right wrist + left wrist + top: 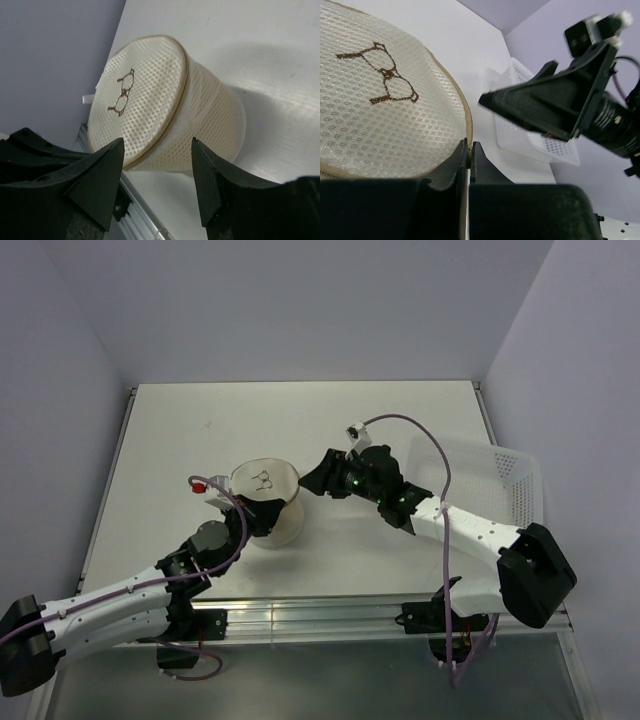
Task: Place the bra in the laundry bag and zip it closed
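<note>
The laundry bag is a cream mesh cylinder with a tan-trimmed round lid that bears a brown stitched bra outline. It shows in the left wrist view and in the right wrist view. My left gripper is shut on the tan rim of the lid at the bag's near side. My right gripper is open and empty, just right of the bag, with its jaws spread toward the bag. The mustard-yellow bra is not visible in any view.
A white perforated basket lies at the table's right edge and also shows in the left wrist view. The metal rail of the table's near edge runs below the bag. Purple cables loop above both arms.
</note>
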`<action>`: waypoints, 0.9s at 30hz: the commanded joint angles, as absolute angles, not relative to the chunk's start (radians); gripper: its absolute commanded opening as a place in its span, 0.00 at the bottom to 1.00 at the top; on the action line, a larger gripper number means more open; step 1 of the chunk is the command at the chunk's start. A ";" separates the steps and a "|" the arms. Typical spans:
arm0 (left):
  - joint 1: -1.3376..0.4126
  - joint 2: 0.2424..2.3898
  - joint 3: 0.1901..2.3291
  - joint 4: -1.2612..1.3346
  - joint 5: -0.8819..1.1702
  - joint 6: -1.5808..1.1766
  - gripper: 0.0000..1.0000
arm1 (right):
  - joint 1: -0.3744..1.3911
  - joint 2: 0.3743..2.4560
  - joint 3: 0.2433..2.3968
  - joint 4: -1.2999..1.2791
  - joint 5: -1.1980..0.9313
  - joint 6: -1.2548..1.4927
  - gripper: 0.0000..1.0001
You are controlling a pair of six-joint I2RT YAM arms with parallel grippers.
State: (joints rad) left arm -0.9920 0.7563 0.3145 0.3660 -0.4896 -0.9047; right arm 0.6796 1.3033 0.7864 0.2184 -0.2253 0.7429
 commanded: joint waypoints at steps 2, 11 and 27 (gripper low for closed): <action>-0.996 0.767 0.341 0.460 -0.466 -0.923 0.00 | 0.739 1.295 0.729 0.353 -0.230 0.827 0.62; -0.997 0.769 0.333 0.453 -0.456 -0.925 0.00 | 0.779 1.347 0.752 0.384 -0.201 0.842 0.16; -0.996 0.414 0.256 0.013 -0.577 -0.933 0.00 | 0.640 1.462 0.870 0.322 -0.192 0.724 0.00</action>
